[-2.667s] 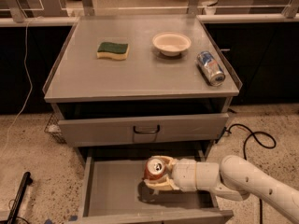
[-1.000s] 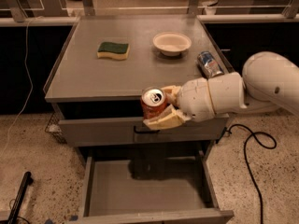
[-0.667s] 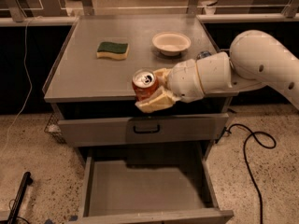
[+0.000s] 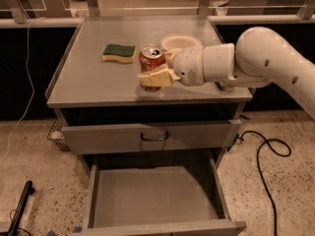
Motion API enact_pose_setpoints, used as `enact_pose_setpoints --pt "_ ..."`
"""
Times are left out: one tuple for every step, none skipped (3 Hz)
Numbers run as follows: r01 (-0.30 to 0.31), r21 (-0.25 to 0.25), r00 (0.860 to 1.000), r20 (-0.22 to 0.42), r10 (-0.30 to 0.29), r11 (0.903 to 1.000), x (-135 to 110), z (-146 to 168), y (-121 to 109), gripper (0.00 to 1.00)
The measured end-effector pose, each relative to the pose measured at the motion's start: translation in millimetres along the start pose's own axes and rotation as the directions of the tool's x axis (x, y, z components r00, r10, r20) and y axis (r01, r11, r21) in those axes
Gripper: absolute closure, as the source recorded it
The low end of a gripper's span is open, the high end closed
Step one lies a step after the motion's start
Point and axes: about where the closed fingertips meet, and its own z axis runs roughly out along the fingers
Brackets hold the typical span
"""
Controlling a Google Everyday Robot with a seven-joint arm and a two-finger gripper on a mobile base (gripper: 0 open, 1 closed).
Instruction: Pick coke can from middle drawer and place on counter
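Note:
My gripper is shut on the coke can, a red can with a silver top, held upright. The can's base is at or just above the counter, near its front middle; I cannot tell whether it touches. The white arm reaches in from the right. The middle drawer stands pulled open below, its gray floor bare.
A green and yellow sponge lies on the counter to the left of the can. A white bowl sits just behind my gripper. The upper drawer with a dark handle is closed. A black cable lies on the floor at right.
The can has gone from inside the open drawer up and over the counter's front edge. It is now held upright above the counter near the bowl.

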Motion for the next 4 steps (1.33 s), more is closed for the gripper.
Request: enact_pose_setpoints --pt "-0.081 0.087 0.996 0.044 0.078 0.9929 -11 11 -24 1.0" --pt "-0.034 0.093 0.998 -0.045 0.038 0.9951 -9 27 -40 1.0" --pt "0.025 0.079 0.984 -0.18 -0.01 0.9966 15 43 -68 1.0" --pt "0.019 0.079 0.976 -0.218 -0.001 0.9967 33 44 -83 1.0"
